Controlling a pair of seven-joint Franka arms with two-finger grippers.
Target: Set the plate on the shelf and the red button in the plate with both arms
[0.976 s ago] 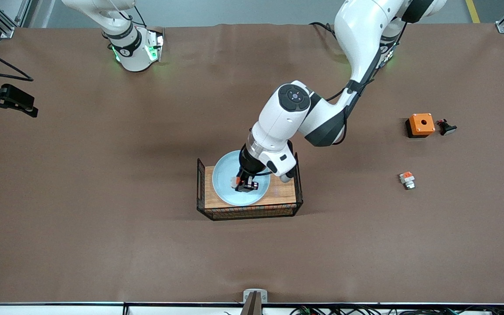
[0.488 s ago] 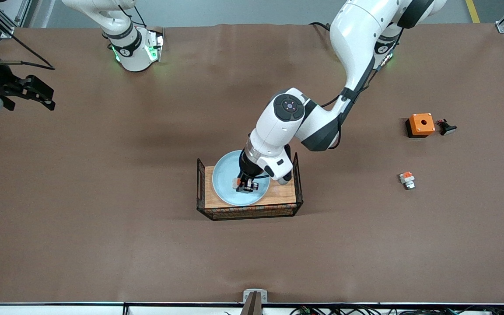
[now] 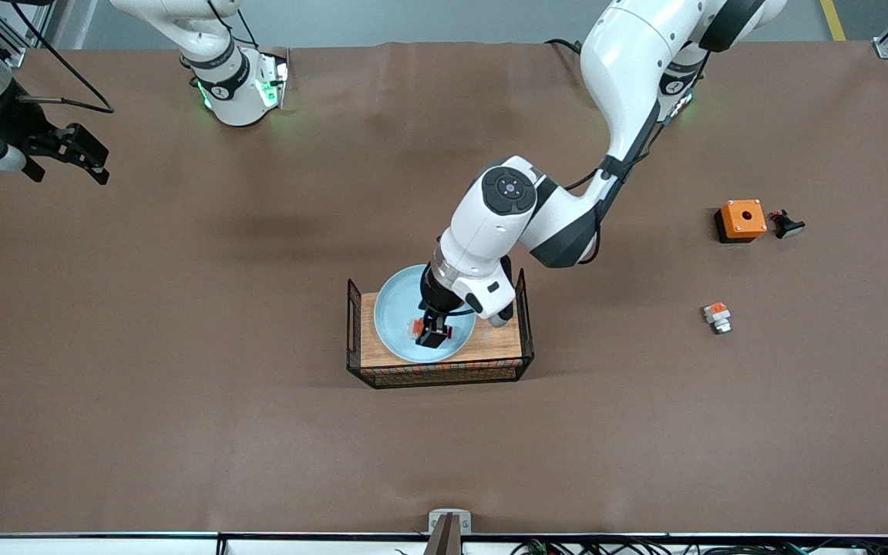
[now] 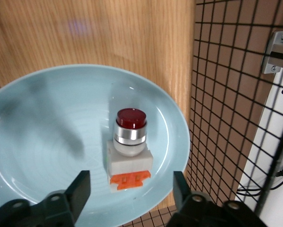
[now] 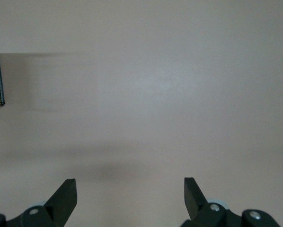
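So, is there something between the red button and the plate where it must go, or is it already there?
Nothing visible stands in the way. The red button already lies on the plate, which sits in the wooden tray. The left gripper is open just above the button; the right gripper waits, open, toward the right arm's end of the table.

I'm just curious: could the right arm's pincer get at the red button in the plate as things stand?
Probably not easily. The red button lies on the plate in the wire-walled tray, and the left pincer hangs open directly over it, blocking the way. The right pincer, open, waits at the table's edge.
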